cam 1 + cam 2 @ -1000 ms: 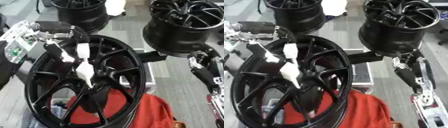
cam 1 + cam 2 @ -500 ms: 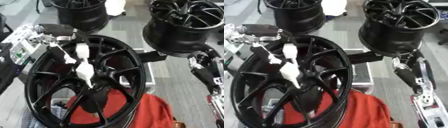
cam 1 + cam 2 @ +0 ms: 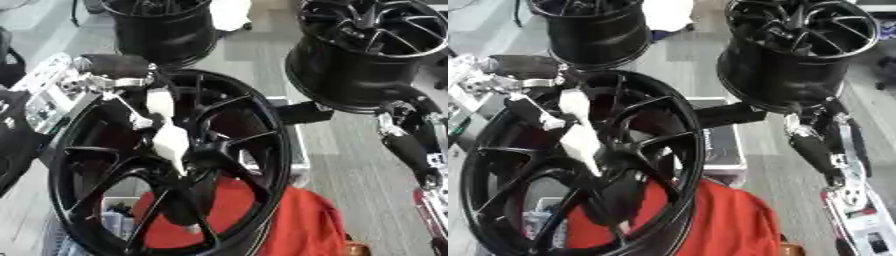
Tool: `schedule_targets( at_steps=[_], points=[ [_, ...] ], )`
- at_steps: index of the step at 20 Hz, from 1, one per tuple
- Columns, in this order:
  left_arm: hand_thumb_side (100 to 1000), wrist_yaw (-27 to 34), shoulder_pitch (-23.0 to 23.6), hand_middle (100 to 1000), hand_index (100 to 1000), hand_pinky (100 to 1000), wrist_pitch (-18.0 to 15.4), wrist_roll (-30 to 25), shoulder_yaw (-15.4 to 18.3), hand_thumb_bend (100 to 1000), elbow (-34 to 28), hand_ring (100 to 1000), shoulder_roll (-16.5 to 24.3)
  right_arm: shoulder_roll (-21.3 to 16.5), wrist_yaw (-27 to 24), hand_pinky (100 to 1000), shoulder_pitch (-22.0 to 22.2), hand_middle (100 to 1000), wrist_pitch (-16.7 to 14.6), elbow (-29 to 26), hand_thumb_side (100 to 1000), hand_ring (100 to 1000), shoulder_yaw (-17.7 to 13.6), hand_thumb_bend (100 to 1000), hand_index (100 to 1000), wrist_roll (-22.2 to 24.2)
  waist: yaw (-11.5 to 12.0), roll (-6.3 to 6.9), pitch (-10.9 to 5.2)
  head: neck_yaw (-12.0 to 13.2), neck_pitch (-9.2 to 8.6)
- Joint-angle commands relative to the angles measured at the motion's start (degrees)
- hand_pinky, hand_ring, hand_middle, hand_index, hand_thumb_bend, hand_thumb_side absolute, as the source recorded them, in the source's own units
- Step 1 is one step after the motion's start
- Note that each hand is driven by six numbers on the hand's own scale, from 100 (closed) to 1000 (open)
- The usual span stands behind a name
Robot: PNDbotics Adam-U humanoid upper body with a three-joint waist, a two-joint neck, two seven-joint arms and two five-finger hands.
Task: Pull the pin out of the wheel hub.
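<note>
A large black spoked wheel hub (image 3: 254,165) stands tilted at centre-left. My left hand (image 3: 131,80) comes in from the upper left and lies over its spokes. From the hand, white elongated pieces (image 3: 171,142) run down to the hub's centre. I cannot tell whether one of them is the pin or part of the hand. My right hand (image 3: 808,134) stands idle at the right, open with fingers up, beside the base of another wheel and apart from the hub.
Two more black wheels stand at the back, one at the upper left (image 3: 162,25) and one at the upper right (image 3: 376,45). A red cloth (image 3: 293,225) lies under the hub's lower right. A black block (image 3: 302,112) sits between the wheels.
The left hand has barely shifted over the hub's centre. The right arm has stayed where it was.
</note>
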Motion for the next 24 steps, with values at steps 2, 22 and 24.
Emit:
schedule_targets(
  at_steps=[2,22,24],
  points=[
    [142,4.6,-1.4,460,703,324,-16.3,-17.2,2.3,100,-1.2,384,1.5,-0.8,-0.2,654,-0.5,766,-0.1,-0.6,262,641,-0.3,100,869,0.0,0.0,0.03,-0.65,0.1,-0.35],
    [106,12.9,15.8,489,736,367,-3.8,-3.6,24.0,100,-13.2,406,24.6,-0.9,0.0,655,0.0,766,-0.4,-0.3,261,642,-1.1,100,869,-0.7,1.3,0.69,-0.68,-1.5,-0.81],
    [111,10.6,21.6,499,746,381,-2.2,-1.4,27.1,100,-11.4,415,25.2,-0.8,0.1,655,0.1,766,-0.4,-0.3,261,642,-1.3,100,869,-0.9,1.4,0.61,-0.57,-1.8,-0.89]
  ],
)
